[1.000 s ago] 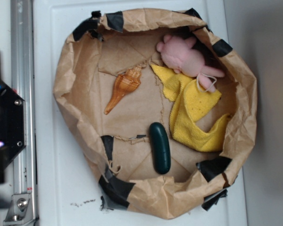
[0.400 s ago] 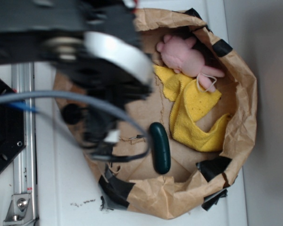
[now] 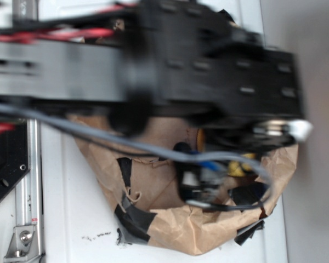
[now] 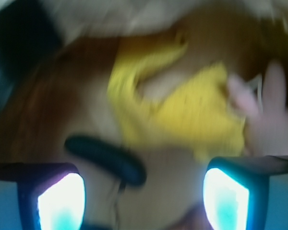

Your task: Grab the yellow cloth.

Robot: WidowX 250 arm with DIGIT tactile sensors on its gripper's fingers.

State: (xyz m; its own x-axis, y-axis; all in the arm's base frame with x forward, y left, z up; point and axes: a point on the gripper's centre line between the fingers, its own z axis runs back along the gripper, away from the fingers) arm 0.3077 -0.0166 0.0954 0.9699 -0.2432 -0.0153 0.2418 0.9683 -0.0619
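The arm [image 3: 170, 71] has swung in from the left edge and now stretches across the paper bag [image 3: 170, 230] — it covers the shell, the pink toy and nearly all of the yellow cloth [image 3: 236, 167], which lay in plain sight a second ago.

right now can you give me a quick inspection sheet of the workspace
surface: white tabletop carrying a brown paper liner patched with black tape.
job's things: yellow cloth crumpled inside the liner, blurred in the wrist view; almost all hidden by the arm in the exterior view.
clutter: dark green oblong object near the cloth; pink plush toy at its far side.
grippers: gripper above the liner, its fingers wide apart, nothing between them, cloth not touched.
cables: grey cable looping under the arm across the liner.
surroundings: metal rail and black base at the table's edge.
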